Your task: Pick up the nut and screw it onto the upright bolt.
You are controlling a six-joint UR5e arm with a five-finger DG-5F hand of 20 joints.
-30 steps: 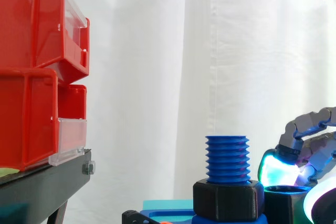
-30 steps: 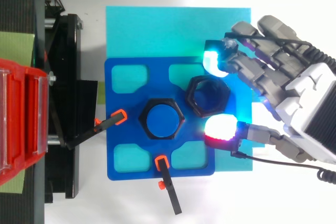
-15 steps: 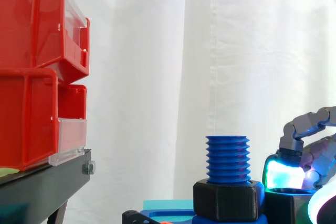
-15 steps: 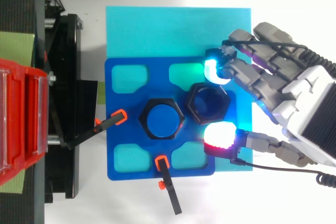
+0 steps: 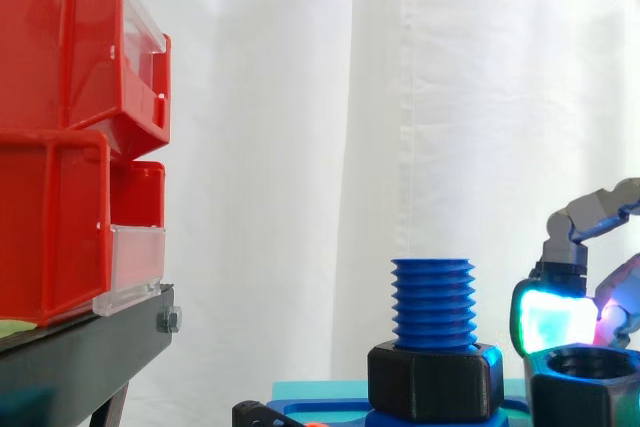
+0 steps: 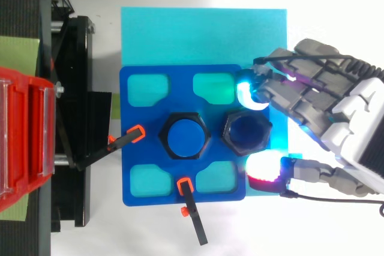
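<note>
The blue threaded bolt [image 5: 432,302] stands upright from a black hex collar [image 5: 433,381] in the middle of the blue fixture plate [image 6: 144,172]. From above, the bolt [image 6: 184,136] shows as a blue disc. The loose black nut [image 6: 247,132] sits just right of the bolt, at the plate's right edge, with its hole facing up. In the side view the nut [image 5: 585,392] is at the lower right, its top lower than the bolt's top. My hand [image 6: 312,97] comes in from the right and pinches the nut between a cyan pad [image 6: 245,90] and the red-glowing thumb pad [image 6: 264,169].
Red bins [image 5: 60,127] sit stacked on a black stand [image 5: 80,347] at the left. Two orange-tipped clamps [image 6: 135,134] [image 6: 185,184] hold the plate on a cyan mat [image 6: 198,34]. The white curtain hangs behind.
The nut has shifted right, away from the bolt, moving with my hand. In the side view it now sits farther right and a little higher.
</note>
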